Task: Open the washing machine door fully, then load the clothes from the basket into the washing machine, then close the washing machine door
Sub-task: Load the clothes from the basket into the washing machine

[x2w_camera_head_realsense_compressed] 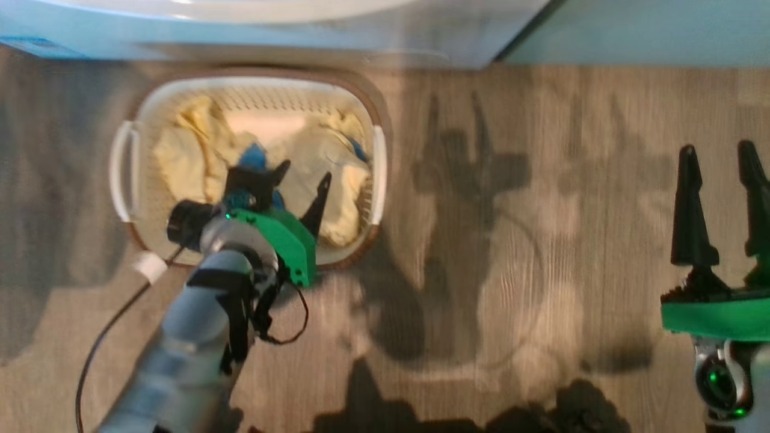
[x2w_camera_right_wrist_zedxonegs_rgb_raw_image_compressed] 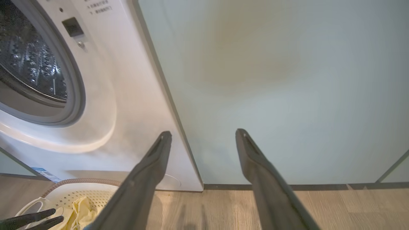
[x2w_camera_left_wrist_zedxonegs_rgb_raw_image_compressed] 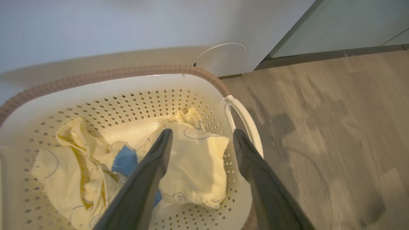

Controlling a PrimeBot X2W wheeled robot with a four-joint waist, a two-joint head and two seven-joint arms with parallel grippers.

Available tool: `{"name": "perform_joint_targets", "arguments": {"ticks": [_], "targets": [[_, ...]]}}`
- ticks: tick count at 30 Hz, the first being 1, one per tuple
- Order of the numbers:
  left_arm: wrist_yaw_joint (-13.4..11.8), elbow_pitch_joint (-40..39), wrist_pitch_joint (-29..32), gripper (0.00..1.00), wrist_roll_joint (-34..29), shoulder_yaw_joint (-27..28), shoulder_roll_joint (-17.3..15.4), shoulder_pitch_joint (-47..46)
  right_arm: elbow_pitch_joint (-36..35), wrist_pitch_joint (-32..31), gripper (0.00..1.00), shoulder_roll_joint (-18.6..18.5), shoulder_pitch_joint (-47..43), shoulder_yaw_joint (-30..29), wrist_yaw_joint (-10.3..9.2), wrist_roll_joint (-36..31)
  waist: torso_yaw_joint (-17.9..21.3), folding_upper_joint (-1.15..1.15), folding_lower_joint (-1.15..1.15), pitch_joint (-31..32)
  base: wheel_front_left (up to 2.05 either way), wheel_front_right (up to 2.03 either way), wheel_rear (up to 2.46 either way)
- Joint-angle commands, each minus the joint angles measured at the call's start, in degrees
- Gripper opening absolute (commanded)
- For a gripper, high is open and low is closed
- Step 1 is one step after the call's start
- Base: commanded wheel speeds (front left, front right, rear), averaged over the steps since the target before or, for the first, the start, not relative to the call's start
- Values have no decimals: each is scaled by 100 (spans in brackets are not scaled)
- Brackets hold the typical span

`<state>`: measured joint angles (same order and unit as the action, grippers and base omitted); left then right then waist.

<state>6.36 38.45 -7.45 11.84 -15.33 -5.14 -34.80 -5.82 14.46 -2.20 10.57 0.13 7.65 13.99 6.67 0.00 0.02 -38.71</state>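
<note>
Clothes [x2w_camera_left_wrist_zedxonegs_rgb_raw_image_compressed: 195, 166] pale yellow and blue, crumpled; basket [x2w_camera_left_wrist_zedxonegs_rgb_raw_image_compressed: 105, 86] cream, perforated, brown-rimmed.

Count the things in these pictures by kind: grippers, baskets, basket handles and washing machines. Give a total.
Dark two-fingered grippers: 2, left gripper and right gripper
Cream perforated plastic basket with brown rim: 1
White basket handles: 2
Big white front-loading washing machine: 1
Total: 6
</note>
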Motion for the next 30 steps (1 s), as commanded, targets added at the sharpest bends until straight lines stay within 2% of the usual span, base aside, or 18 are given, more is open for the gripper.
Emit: {"name": "perform_joint_targets", "arguments": {"ticks": [1, 13, 20, 28, 29, 30], "targets": [[16, -18, 1, 100, 37, 98, -160, -56, -165, 54, 100, -67, 8, 121, -16, 53, 307, 0, -2, -405, 0, 0, 0], [110, 1719, 62, 100, 602, -247, -250, -1047, -143, 54, 100, -67, 418, 424, -16, 446, 838, 0, -2, -1126, 0, 0, 0], [112, 2403, 105, 100, 918, -321, -500, -1509, -194, 54, 100, -67, 523, 596, -16, 673, 1159, 0, -2, -1495, 0, 0, 0], [-176, 3106, 126, 100, 993, -219, -688, -1931, -283, 54, 100, -67, 555, 773, -16, 826, 1434, 0, -2, -1708, 0, 0, 0], [-208, 3150, 116, 48, 985, -231, -693, -1966, -283, 54, 100, -67, 552, 776, -16, 834, 1444, 0, -2, -1715, 0, 0, 0], [-224, 3187, 105, 12, 986, -236, -692, -1993, -283, 54, 100, -67, 551, 777, -16, 840, 1450, 0, -2, -1718, 0, 0, 0]]}}
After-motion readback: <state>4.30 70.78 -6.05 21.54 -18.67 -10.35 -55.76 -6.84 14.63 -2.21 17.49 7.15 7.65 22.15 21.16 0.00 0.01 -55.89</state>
